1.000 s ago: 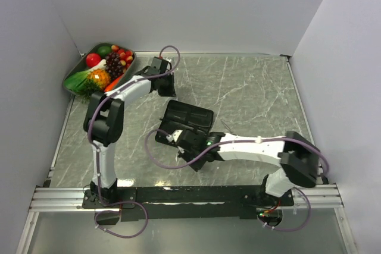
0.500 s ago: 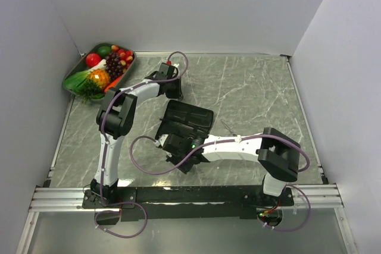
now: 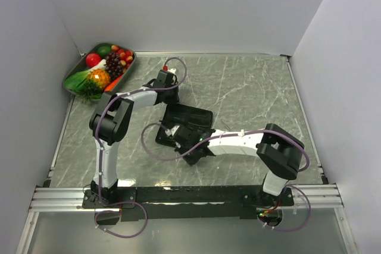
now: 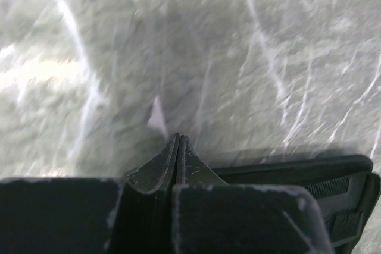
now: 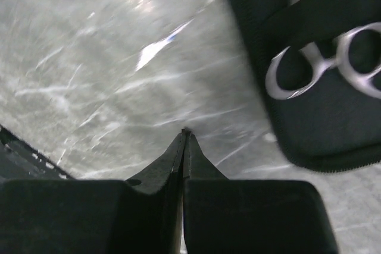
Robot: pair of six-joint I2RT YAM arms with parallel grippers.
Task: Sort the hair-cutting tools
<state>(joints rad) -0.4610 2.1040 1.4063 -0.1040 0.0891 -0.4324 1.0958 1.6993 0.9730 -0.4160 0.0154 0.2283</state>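
A black pouch (image 3: 193, 115) lies open in the middle of the table. In the right wrist view the silver ring handles of a pair of scissors (image 5: 321, 63) sit under a strap inside the pouch (image 5: 333, 117). My right gripper (image 5: 186, 130) is shut on nothing, low over bare marble just off the pouch's near-right corner. My left gripper (image 4: 177, 138) is also shut and empty, at the pouch's far-left edge (image 3: 171, 92), with the pouch's rim (image 4: 321, 173) beside it. The comb-like bars are visible in the left wrist view.
A metal tray of toy fruit and vegetables (image 3: 76, 85) stands at the far left corner. White walls close in the marble table (image 3: 256, 87) on the left, back and right. The arms' mounting rail (image 3: 190, 196) runs along the near edge.
The left arm's elbow has swung and its gripper has shifted slightly toward the pouch. The right wrist moved left along the pouch's near edge, then eased back a little. Both grippers stayed shut.
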